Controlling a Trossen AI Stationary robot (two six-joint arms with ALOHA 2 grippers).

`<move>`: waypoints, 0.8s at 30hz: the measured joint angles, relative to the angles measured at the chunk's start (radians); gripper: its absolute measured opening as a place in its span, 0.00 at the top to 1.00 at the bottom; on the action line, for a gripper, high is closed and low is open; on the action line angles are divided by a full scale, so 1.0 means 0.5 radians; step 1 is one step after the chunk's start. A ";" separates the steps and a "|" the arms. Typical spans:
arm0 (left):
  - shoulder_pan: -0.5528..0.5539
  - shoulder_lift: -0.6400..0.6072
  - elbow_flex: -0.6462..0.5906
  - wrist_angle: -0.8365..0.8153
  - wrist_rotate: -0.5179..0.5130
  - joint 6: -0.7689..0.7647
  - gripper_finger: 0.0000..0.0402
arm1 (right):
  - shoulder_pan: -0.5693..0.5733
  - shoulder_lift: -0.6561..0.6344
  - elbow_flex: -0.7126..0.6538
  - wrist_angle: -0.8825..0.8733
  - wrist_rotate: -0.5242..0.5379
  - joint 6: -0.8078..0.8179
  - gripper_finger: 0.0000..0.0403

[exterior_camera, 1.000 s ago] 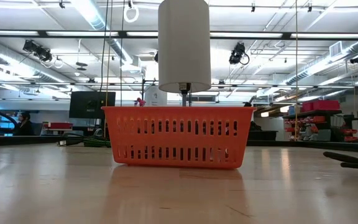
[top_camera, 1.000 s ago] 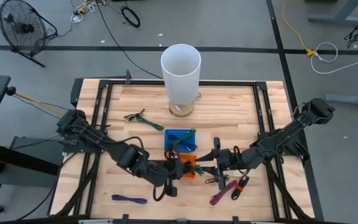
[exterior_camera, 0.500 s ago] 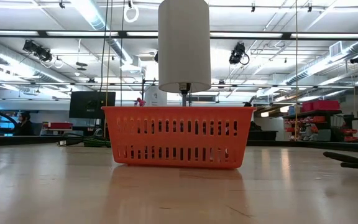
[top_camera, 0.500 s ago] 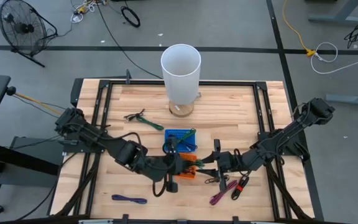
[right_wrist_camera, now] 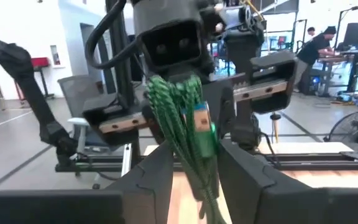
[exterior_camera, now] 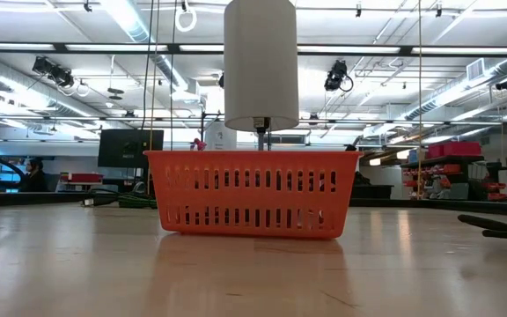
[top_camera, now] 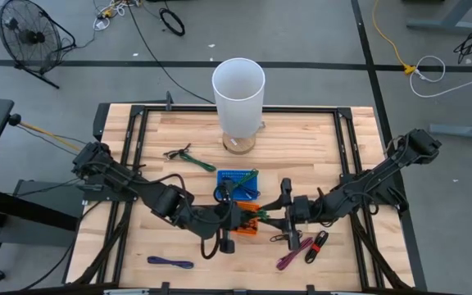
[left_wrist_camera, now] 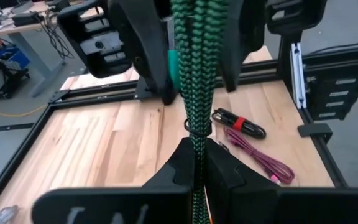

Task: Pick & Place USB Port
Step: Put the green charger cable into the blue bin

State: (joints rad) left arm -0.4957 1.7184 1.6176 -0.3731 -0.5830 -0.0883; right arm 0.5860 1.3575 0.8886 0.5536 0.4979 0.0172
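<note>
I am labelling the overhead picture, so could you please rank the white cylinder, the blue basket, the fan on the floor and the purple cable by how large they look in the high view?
1. White cylinder, though it stands tall toward the camera.
2. Fan, on the floor, farther from the camera, so the top two are unsure.
3. Blue basket, partly covered.
4. Purple cable, thinnest.

Both arms reach low toward the centre, the left gripper [top_camera: 238, 215] and right gripper [top_camera: 279, 216] facing each other, the left clamped closed and the right partly open.
</note>
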 joint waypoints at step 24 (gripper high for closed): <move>0.001 0.004 -0.004 -0.343 -0.142 -0.041 0.86 | -0.167 -0.002 0.002 -0.304 0.261 0.150 0.99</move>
State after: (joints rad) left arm -0.4953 1.7203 1.6157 -0.5447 -0.6542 -0.1088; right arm 0.5023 1.3563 0.8894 0.4017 0.6285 0.0923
